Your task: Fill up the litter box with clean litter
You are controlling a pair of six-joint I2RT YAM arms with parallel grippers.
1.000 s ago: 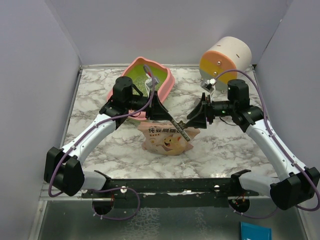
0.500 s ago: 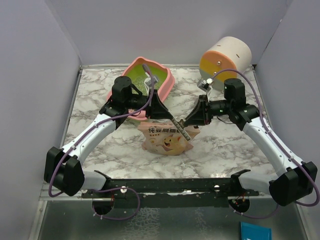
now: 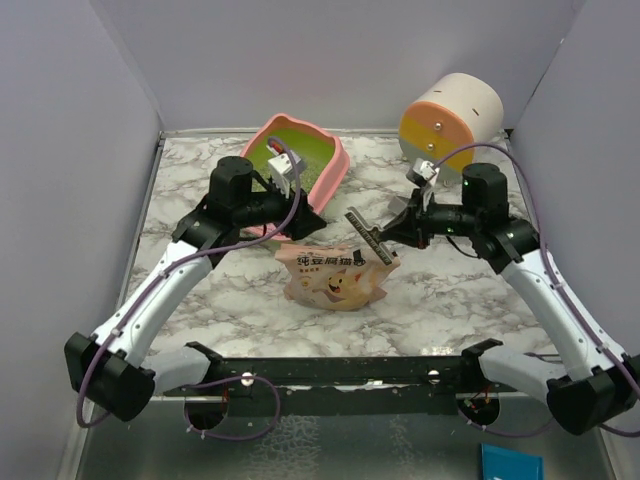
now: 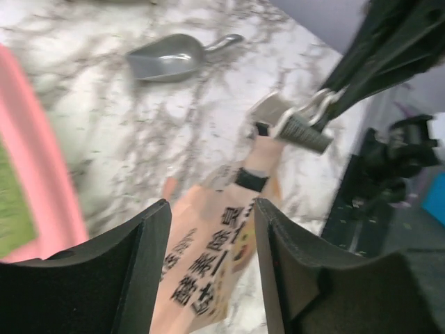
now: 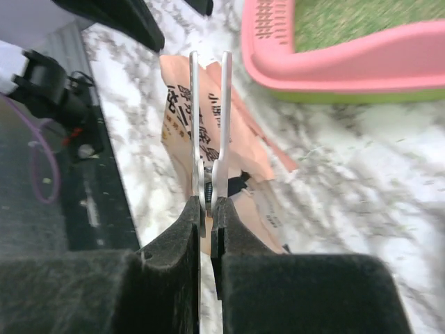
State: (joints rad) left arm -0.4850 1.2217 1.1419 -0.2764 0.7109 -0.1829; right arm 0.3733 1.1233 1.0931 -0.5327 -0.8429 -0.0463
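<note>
R gripper (image 3: 388,236) clenched on metal bag clip (image 3: 365,233), held by pouch (image 3: 335,282) top edge. L gripper (image 3: 300,222) spread, nothing grasped, nearer litter box (image 3: 338,160), sited far-left behind pouch; litter presumed in pouch, unseen.

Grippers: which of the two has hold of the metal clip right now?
The right gripper, pinched shut on the metal clip above the pouch. The left gripper stands open, its fingers apart and gripping nothing.
</note>
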